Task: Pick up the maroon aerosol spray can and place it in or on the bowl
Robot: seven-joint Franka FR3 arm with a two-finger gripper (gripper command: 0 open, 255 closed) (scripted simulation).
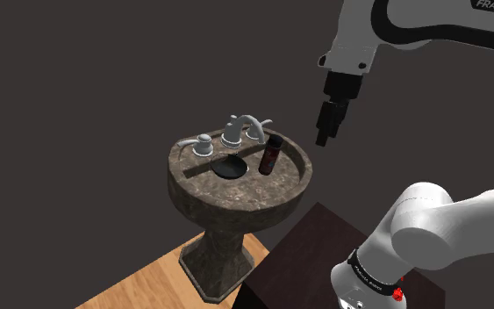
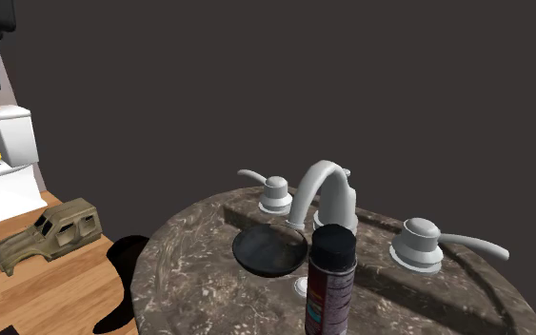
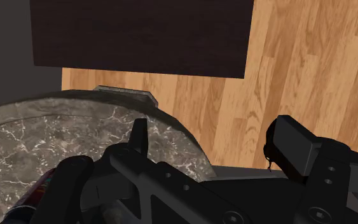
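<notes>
A maroon spray can (image 1: 271,154) with a black cap stands upright on the dark marble pedestal sink (image 1: 236,195), just right of a small black bowl (image 1: 228,168) in the shoulder view. My black gripper (image 1: 323,140) hangs in the air to the right of the can, above the sink's edge, touching nothing. The second exterior view has the can (image 2: 330,285) in front, with the bowl (image 2: 270,249) behind it on the sink (image 2: 189,266). In the wrist view the gripper (image 3: 215,143) is open over the sink's rim (image 3: 75,133), and part of the can (image 3: 34,194) shows beside one finger.
A silver faucet (image 1: 240,127) with two lever handles stands at the back of the sink, close behind the can. The dark stand (image 1: 306,255) sits beside the pedestal on a wooden floor. A toy truck (image 2: 51,233) and a white toilet (image 2: 9,133) lie farther off.
</notes>
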